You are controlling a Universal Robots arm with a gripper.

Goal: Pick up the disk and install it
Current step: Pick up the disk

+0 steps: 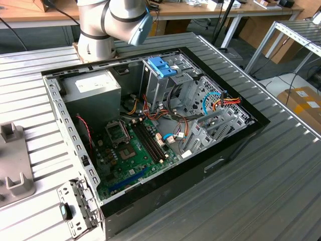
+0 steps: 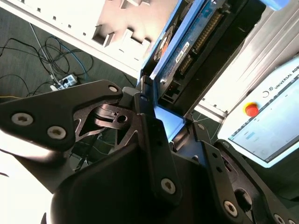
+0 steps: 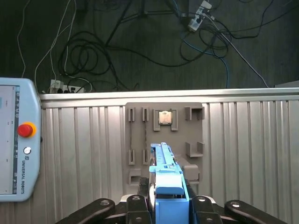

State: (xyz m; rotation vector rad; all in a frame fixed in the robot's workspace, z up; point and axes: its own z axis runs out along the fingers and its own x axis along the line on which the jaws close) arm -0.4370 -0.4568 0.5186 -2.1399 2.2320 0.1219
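**Tool and load.** The tool [image 3: 169,205] is closed on the disk [image 3: 164,172]. Its fingers [image 3: 138,210] press the light-blue carrier rails from either side, and the drive stands on edge in the grasp, apparently lifted apart from the grey fixture plate [image 3: 140,140] beneath it. That plate lies at the bench [image 3: 84,154] edge that borders the cabled floor, with a small chip [image 3: 164,117] seated in one recess and a teach pendant [image 3: 14,149] resting beside it. The open computer case [image 1: 235,135] occupies mid-bench, and its drive cage [image 1: 165,85], already bearing a blue bracket [image 1: 161,66], stands at the end nearest the arm base [image 1: 95,30]. Judged from this, good carriage calls for pressure on the rails alone, never on the circuit board. The disk should be held square and untilted, and its path kept above the case walls and away from the loose wiring [image 1: 173,123].
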